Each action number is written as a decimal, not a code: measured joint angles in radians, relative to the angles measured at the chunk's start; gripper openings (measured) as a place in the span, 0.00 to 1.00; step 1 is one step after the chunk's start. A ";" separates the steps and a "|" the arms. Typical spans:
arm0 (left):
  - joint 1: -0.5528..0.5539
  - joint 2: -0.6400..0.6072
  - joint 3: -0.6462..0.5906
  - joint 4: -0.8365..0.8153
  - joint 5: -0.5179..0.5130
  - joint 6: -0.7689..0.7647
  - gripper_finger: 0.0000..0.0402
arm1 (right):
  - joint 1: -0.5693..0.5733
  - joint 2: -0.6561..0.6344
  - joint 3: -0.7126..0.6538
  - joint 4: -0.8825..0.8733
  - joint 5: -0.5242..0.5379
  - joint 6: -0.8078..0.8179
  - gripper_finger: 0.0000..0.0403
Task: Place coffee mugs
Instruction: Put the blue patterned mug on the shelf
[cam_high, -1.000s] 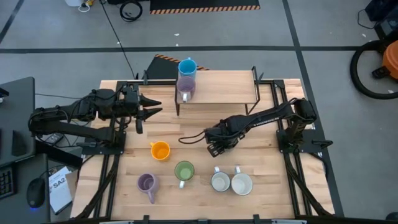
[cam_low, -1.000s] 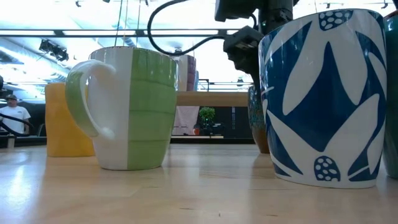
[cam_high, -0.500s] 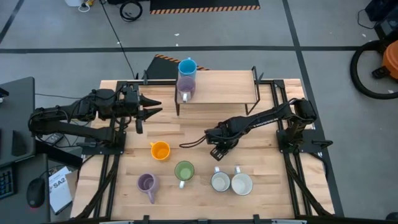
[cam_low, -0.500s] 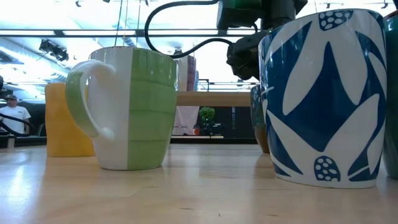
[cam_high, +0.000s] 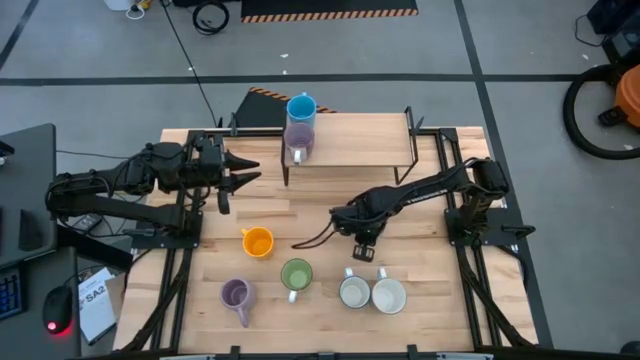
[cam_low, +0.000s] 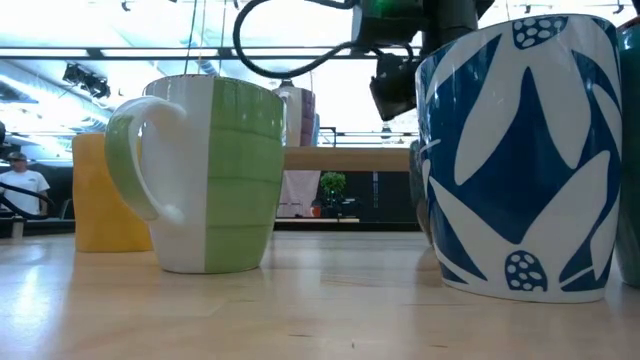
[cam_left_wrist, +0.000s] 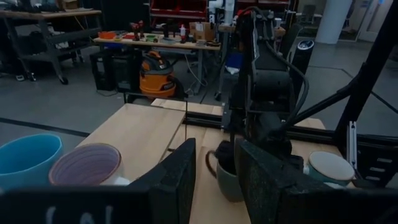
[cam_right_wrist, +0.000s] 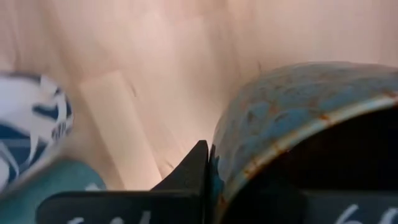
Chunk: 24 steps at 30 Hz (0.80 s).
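Observation:
My right gripper (cam_high: 362, 238) points down at mid-table, shut on a speckled teal mug (cam_left_wrist: 225, 182) that stands on the table; the gripper hides most of that mug in the high view. A blue mug (cam_high: 300, 107) and a lilac mug (cam_high: 298, 140) stand on the raised wooden shelf (cam_high: 360, 140). Orange (cam_high: 257, 242), green (cam_high: 296, 274), lilac (cam_high: 236, 295) and two white mugs (cam_high: 354, 292) (cam_high: 388, 295) stand on the near part of the table. My left gripper (cam_high: 248, 171) waits open at the table's left, pointing level. My right gripper holds the speckled teal mug by its wall at the rim (cam_right_wrist: 261, 134), coming from above with the fingers pointing down. One finger (cam_right_wrist: 189, 171) lies against the outside of the wall; the other seems to be inside the dark hollow. The mug stands upright with its base on the table.
The two white mugs stand close on the near side of the held mug, the green one to its near left. The shelf's black legs (cam_high: 412, 150) rise on the far side. A cable (cam_high: 318, 237) trails from the right arm over the table.
My right gripper has stayed over the speckled teal mug, rolled about its downward line, and shut on the mug's wall. The mug has kept its place on the table.

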 joint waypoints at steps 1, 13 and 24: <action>0.000 0.000 0.000 0.003 0.000 -0.001 0.29 | 0.000 0.001 0.008 -0.006 0.000 -0.038 0.12; 0.000 0.042 0.001 0.012 -0.011 -0.040 0.29 | 0.002 0.001 0.135 -0.113 0.033 -0.329 0.10; 0.002 0.047 0.001 0.010 0.008 -0.182 0.29 | -0.017 0.001 0.434 -0.356 0.082 -0.434 0.11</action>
